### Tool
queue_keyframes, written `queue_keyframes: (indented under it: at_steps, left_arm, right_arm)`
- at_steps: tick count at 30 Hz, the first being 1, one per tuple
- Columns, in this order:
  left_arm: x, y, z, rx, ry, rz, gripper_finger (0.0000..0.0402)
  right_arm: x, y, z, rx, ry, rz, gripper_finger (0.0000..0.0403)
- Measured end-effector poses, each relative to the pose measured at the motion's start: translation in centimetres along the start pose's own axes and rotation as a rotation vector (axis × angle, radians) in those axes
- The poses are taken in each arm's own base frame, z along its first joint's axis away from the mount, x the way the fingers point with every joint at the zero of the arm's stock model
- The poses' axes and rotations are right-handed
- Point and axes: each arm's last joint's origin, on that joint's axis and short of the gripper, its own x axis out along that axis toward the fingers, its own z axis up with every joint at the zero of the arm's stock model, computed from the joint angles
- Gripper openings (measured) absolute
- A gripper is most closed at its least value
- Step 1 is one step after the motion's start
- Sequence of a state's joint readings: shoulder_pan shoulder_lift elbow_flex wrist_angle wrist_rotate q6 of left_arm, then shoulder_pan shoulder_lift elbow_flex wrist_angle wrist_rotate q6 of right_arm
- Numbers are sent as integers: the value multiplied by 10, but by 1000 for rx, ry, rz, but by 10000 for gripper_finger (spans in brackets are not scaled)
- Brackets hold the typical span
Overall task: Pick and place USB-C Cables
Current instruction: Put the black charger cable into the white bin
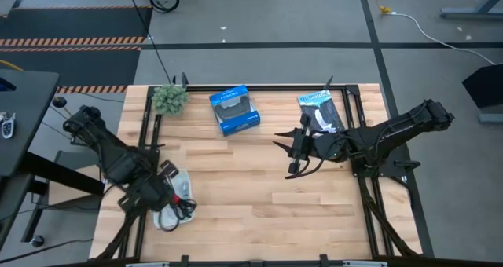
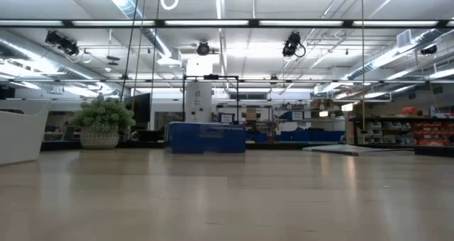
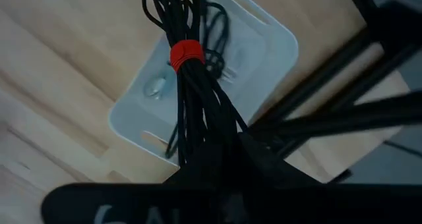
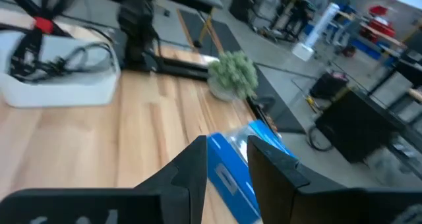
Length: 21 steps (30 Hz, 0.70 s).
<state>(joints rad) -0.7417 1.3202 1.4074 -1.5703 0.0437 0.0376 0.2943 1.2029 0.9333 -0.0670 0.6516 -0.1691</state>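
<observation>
My left gripper (image 3: 217, 168) is shut on a black cable bundle (image 3: 194, 99) bound with a red tie (image 3: 186, 55). It holds the bundle over a white tray (image 3: 267, 46) at the table's near left (image 1: 169, 218). In the tray lie a loose black cable (image 3: 217, 49) and a small pale piece (image 3: 155, 87). The right wrist view shows the tray (image 4: 59, 89) with the red tie (image 4: 43, 25) above it. My right gripper (image 1: 292, 149) hovers right of the table's middle; its fingers (image 4: 198, 168) stand slightly apart with nothing between them. My left gripper pinches the black bundle near one end (image 3: 214, 135), on the side of the red tie away from the looped end. The fingers come from above and lie along the bundle. The looped end (image 3: 165, 3) hangs over the tray; I cannot tell whether it touches the tray.
A blue box (image 1: 234, 110) and a small potted plant (image 1: 169, 98) stand at the far edge. A flat black-and-white packet (image 1: 321, 110) lies far right, near my right arm. Black frame rails (image 1: 145, 133) run along both sides. Bare wood (image 1: 236, 188) lies between the arms.
</observation>
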Motion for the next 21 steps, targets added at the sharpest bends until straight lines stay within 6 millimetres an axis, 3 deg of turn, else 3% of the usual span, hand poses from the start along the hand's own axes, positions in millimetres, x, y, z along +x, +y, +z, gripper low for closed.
queue_keyframes:
  at_steps: [10, 21]
  left_arm:
    - [21, -21, -7, 67, 86, 3, 30]
    - [57, -16, -17, 363, 256, 113, 37]
  right_arm:
    - [0, 4, 4, 22, -45, 57, 114]
    - [0, 5, 5, 30, -59, 72, 114]
